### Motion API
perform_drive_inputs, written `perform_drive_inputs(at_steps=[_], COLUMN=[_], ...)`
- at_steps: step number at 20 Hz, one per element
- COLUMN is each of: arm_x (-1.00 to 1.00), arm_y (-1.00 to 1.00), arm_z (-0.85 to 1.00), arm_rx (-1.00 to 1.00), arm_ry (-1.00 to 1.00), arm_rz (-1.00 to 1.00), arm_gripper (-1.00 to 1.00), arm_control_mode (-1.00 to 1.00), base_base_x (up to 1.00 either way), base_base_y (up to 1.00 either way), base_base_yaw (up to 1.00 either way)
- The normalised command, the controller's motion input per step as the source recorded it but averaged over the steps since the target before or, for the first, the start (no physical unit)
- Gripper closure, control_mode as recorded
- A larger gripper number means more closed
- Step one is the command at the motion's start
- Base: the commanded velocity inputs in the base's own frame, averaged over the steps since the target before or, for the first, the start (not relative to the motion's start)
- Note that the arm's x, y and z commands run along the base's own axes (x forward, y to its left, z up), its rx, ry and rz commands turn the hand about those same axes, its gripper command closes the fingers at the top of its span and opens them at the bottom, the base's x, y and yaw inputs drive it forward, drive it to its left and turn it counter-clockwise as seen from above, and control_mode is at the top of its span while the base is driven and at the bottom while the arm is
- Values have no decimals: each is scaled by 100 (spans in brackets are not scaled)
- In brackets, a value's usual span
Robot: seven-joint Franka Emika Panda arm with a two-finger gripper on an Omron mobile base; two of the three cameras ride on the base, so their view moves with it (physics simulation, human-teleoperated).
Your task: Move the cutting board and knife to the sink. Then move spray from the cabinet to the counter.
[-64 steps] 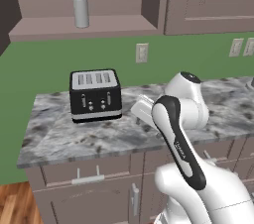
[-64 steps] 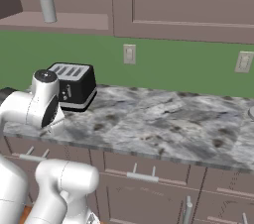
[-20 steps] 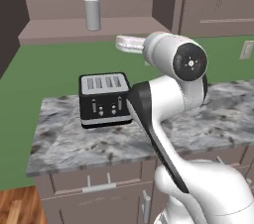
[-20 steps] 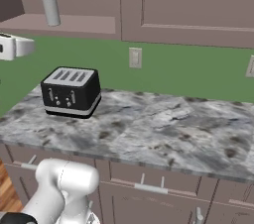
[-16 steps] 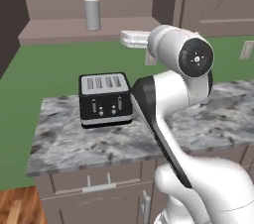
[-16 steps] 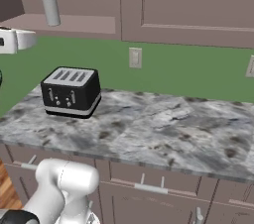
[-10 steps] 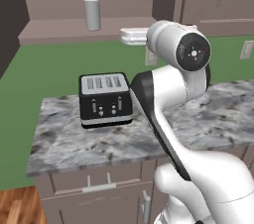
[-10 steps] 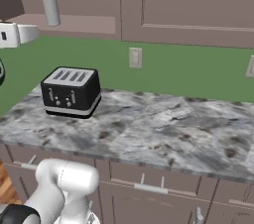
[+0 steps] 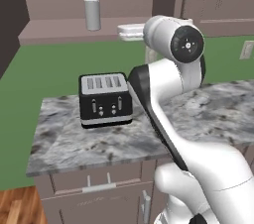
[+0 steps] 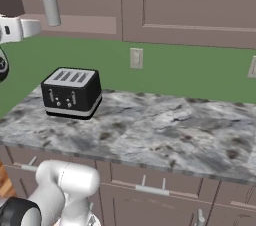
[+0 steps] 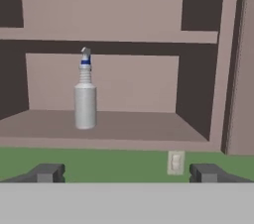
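The spray [image 11: 85, 94], a slim pale bottle with a blue nozzle, stands upright on the lower shelf of the doorless cabinet [image 11: 124, 136]. It is left of centre in the hand view. My gripper [image 11: 127, 173] is open, level with the shelf edge and short of it, with nothing between its fingertips [image 11: 47, 172]. From the left base the spray [image 9: 92, 7] stands left of and beyond my gripper [image 9: 124, 31]. From the right base the spray [image 10: 50, 2] is up and right of my gripper [image 10: 35, 27]. The counter [image 10: 165, 130] lies below. The cutting board, knife and sink are out of view.
A black toaster [image 9: 105, 100] stands on the counter [image 9: 99, 143] under the shelf. Wall outlets [image 10: 135, 57] sit on the green backsplash. Panelled cabinet doors [image 10: 190, 5] hang to the right of the open recess. An upper shelf [image 11: 109, 34] runs above the spray.
My hand has risen from beside the toaster to shelf height in front of the cabinet. The jaws stayed open and the spray has not moved.
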Motion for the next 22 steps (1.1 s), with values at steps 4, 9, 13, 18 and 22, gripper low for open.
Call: perform_drive_inputs(at_steps=[4, 9, 13, 18, 22], arm_x=[30, 37, 46, 45, 37], arm_y=[3, 6, 16, 43, 56], arm_z=[0, 0, 0, 0, 0], arm_rx=[-1, -1, 0, 0, 0], arm_ry=[0, 0, 0, 0, -3], arm_rz=[0, 0, 0, 0, 0], arm_gripper=[-100, -100, -100, -100, -100], arm_control_mode=[-100, -100, -100, -100, -100], base_base_x=[0, 0, 0, 0, 0], base_base_y=[0, 0, 0, 0, 0], base_base_yaw=[0, 0, 0, 0, 0])
